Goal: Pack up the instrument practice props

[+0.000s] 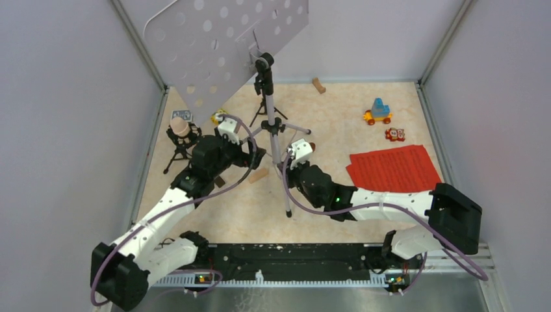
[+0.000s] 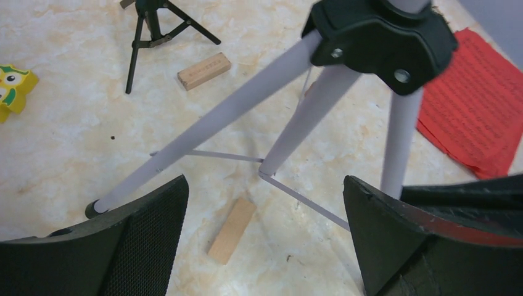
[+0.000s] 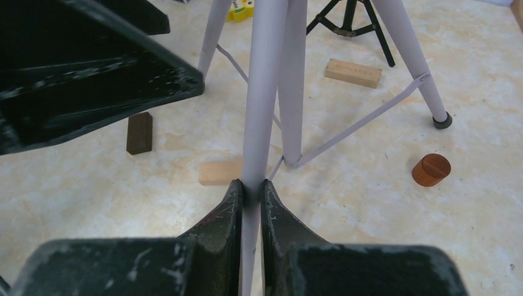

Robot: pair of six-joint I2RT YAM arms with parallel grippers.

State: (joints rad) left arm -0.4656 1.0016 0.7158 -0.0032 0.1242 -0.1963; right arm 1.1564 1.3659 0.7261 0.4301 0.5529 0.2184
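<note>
Across the top view, a beige marbled tabletop [image 1: 338, 117] fills the floor of a booth with pale lilac walls [image 1: 65, 130] and metal corner posts. At the upper left of that frame the white perforated music desk [image 1: 221, 39] tilts above its silver tripod legs [image 1: 279, 162], which stand at the centre. The red pages [image 1: 393, 168] lie flat at the right. A beige microphone [image 1: 180, 127] sits on a small black tripod [image 1: 177, 153] at the left, and a second black tripod [image 1: 263, 110] stands behind the silver legs. A toy car, a red owl-like toy and a tan block [image 1: 318, 85] lie toward the back.

Only the right wrist view shows the grip: the right gripper [image 3: 251, 185] is clamped on one silver leg, with a finger pressed to each side of it. That view also shows a brown round disc [image 3: 431, 169] at the right and a dark brown block [image 3: 139, 132] at the left, both hard to see from above.

From the left wrist view, the left gripper [image 2: 265, 185] is spread wide and holds nothing. The black hub [image 2: 379, 40] joining the legs is at the upper right of that frame. A tan wooden block [image 2: 232, 229] lies on the table between the fingers, and a yellow toy [image 2: 12, 86] sits at the left edge.
</note>
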